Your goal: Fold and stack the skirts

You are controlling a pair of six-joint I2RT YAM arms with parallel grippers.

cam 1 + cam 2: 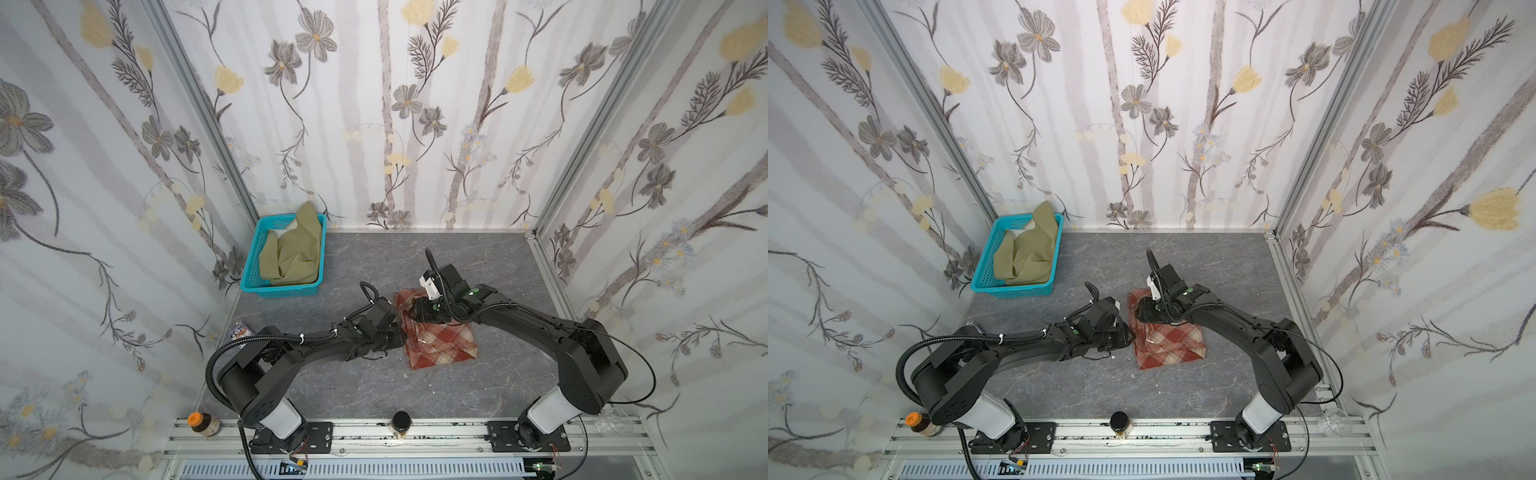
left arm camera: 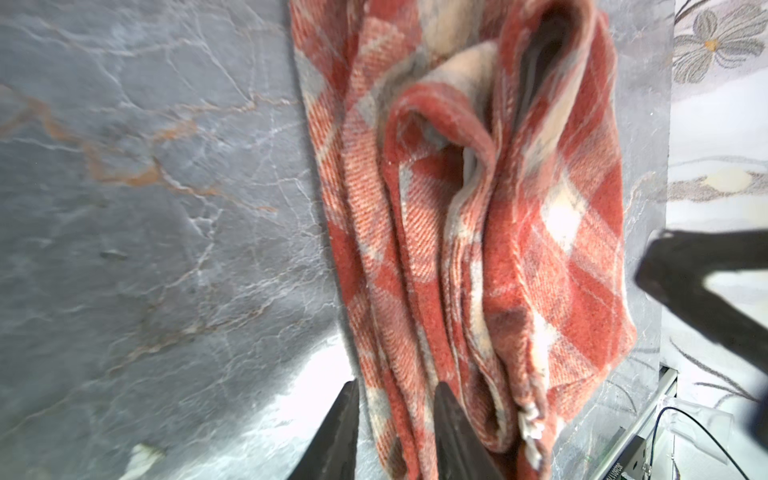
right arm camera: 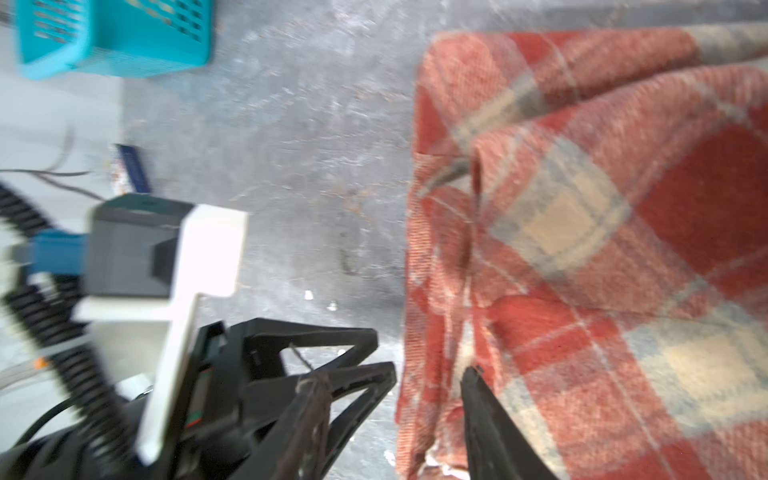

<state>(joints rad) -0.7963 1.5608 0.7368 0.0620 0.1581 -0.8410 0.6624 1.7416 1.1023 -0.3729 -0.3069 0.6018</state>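
Setting: A grey, stone-patterned table [image 1: 353, 374] with flowered wallpaper on three sides, seen from above in both top views. My two black arms reach in from the near edge.

Plaid skirt: The rust-red and cream plaid skirt [image 1: 444, 340] lies folded into a rough square near the middle of the table, between my two arms. Along its left edge several layers are stacked, with loose loops of fold.

Olive skirt: The olive skirt [image 1: 291, 253] sits crumpled and unfolded in the turquoise mesh basket [image 1: 252, 262] at the far left corner. One end pokes above the rim. It is well apart from the plaid skirt.

Left gripper: My left gripper [image 2: 397, 386] is at the plaid skirt's left edge, jaws drawn narrow, with a few layers of cloth pinched between the fingers.

Right gripper: My right gripper [image 1: 410, 316] hovers at the far left corner of the plaid skirt, jaws spread apart and gripping nothing. In the right wrist view one finger [image 3: 488, 419] is over the cloth.

Spacing: The two grippers are near each other; I cannot tell whether they touch.

Near edge: A bottle [image 1: 203, 424] with an orange cap and a dark-lidded jar [image 1: 401, 422] stand on the metal rail [image 1: 449, 432].
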